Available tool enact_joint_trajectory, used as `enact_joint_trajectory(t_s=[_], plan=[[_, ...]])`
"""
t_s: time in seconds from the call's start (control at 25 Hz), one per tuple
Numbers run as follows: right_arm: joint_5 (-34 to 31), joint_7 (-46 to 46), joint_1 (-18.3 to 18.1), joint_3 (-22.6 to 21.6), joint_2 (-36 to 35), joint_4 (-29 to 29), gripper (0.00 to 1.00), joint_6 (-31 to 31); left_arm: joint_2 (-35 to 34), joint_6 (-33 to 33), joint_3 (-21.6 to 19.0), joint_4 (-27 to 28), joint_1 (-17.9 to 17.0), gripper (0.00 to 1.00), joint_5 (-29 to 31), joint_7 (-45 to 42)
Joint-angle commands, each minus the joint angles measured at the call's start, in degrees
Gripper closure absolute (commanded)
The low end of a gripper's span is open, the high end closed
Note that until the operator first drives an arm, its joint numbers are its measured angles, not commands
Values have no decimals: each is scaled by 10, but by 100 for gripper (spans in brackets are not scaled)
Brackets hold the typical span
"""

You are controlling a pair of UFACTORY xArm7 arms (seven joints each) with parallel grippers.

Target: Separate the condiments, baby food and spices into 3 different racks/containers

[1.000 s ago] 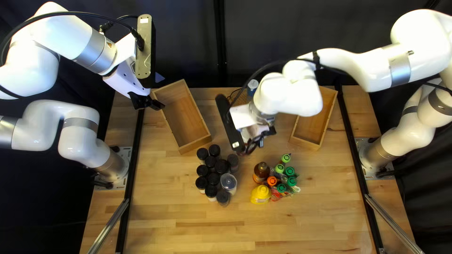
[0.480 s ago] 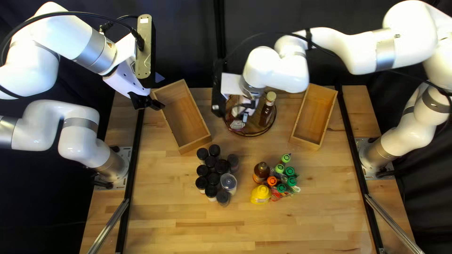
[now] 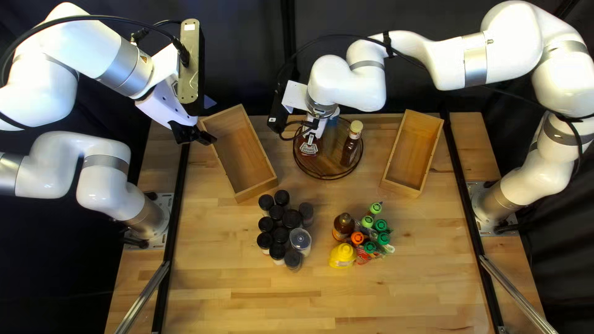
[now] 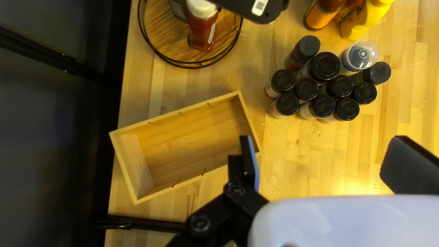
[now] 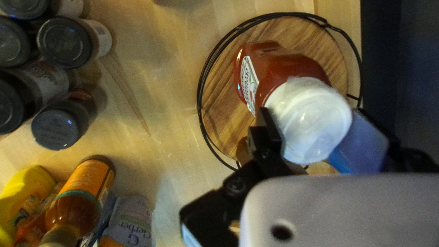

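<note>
Right pincer (image 5: pixel 318 130): narrowed, clasping ketchup bottle (image 5: pixel 292 64) | on round rack (image 3: pixel 327 167): dark bottle (image 3: pixel 350 148) too | unracked: spices (image 3: pixel 280 235), baby-food pouches (image 5: pixel 130 217), yellow bottle (image 3: pixel 342 255)

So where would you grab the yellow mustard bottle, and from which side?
I'd come straight down from above and close on its yellow cap. The mustard bottle stands upright, and the cap looks narrower than the body. The orange-labelled bottle and orange-capped pouch crowd it, so a low entry looks riskier.

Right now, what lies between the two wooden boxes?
The top left view shows the round rack there, bearing a ketchup bottle and a dark bottle.
</note>
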State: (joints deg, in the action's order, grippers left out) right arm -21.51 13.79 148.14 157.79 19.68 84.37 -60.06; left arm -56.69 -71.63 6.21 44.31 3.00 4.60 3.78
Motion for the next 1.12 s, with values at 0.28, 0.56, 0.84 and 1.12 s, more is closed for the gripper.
enact_joint_trajectory(t_s=[0.28, 0.56, 0.84, 1.12], plan=[[-3, 1, 10, 2, 44, 34, 100, -19, 0, 0, 0, 0, 0, 0, 0, 0], [7, -12, 7, -2, 55, 41, 100, -22, 0, 0, 0, 0, 0, 0, 0, 0], [21, -35, -2, -9, 53, 37, 20, -18, 0, 0, 0, 0, 0, 0, 0, 0], [44, -63, -11, -26, 12, 9, 3, -11, 0, 0, 0, 0, 0, 0, 0, 0]])
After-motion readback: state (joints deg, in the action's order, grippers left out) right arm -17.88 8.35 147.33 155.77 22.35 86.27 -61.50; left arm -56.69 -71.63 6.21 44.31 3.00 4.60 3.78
